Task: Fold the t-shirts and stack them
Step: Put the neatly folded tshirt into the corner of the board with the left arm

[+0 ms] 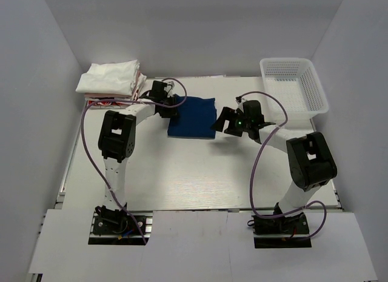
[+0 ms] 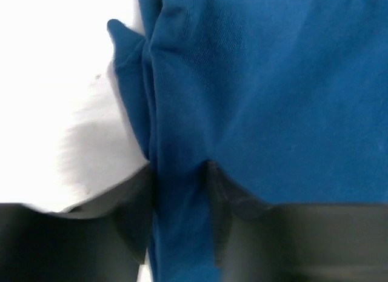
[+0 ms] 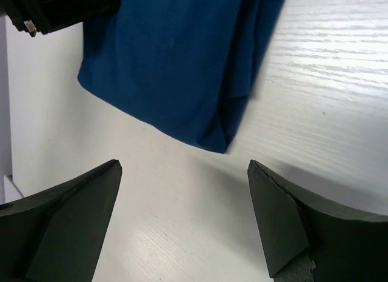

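Observation:
A navy blue t-shirt (image 1: 193, 117) lies folded into a small rectangle at the middle back of the table. My left gripper (image 1: 176, 106) is at its left edge. In the left wrist view the gripper (image 2: 179, 191) is closing on a bunched fold of the blue cloth (image 2: 273, 100), one dark finger (image 2: 136, 215) on each side. My right gripper (image 1: 223, 121) hovers just right of the shirt, open and holding nothing (image 3: 185, 167), with the shirt's corner (image 3: 170, 63) ahead of it. Folded white t-shirts (image 1: 112, 79) are stacked at the back left over a red-printed one (image 1: 106, 101).
A white mesh basket (image 1: 315, 82) stands at the back right corner, close behind the right arm. White walls enclose the table on the left, back and right. The left gripper's black body (image 3: 60, 9) shows at the top left of the right wrist view.

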You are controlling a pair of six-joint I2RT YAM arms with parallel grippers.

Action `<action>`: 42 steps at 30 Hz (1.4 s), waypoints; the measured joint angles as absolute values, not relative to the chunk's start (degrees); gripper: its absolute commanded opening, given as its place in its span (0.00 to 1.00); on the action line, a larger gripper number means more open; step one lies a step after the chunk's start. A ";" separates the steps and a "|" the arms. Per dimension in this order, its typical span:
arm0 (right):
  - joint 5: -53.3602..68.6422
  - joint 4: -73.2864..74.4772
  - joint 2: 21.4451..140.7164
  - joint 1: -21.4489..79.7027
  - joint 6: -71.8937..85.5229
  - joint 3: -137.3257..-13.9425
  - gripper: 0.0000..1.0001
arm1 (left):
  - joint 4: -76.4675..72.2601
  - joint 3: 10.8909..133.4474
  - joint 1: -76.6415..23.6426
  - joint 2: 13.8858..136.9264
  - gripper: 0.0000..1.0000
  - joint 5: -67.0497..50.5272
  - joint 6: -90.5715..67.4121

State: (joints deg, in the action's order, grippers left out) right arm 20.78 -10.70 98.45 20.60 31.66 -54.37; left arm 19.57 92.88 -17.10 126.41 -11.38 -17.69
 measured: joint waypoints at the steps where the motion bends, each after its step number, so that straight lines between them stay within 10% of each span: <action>1: 20.10 -10.74 98.17 20.58 31.48 -54.02 0.90 | 19.57 93.43 -17.23 127.02 0.32 -11.44 -17.28; 3: 19.11 -10.72 97.30 20.58 31.35 -52.82 0.90 | 19.38 94.45 -17.47 128.11 0.21 -11.81 -16.80; 4: 18.59 -10.63 96.77 20.58 31.29 -52.01 0.90 | 19.22 94.83 -17.61 128.44 0.00 -12.01 -16.60; 42: 10.74 -10.44 92.75 20.25 28.69 -45.95 0.90 | 19.22 108.42 -15.25 118.50 0.00 35.57 19.07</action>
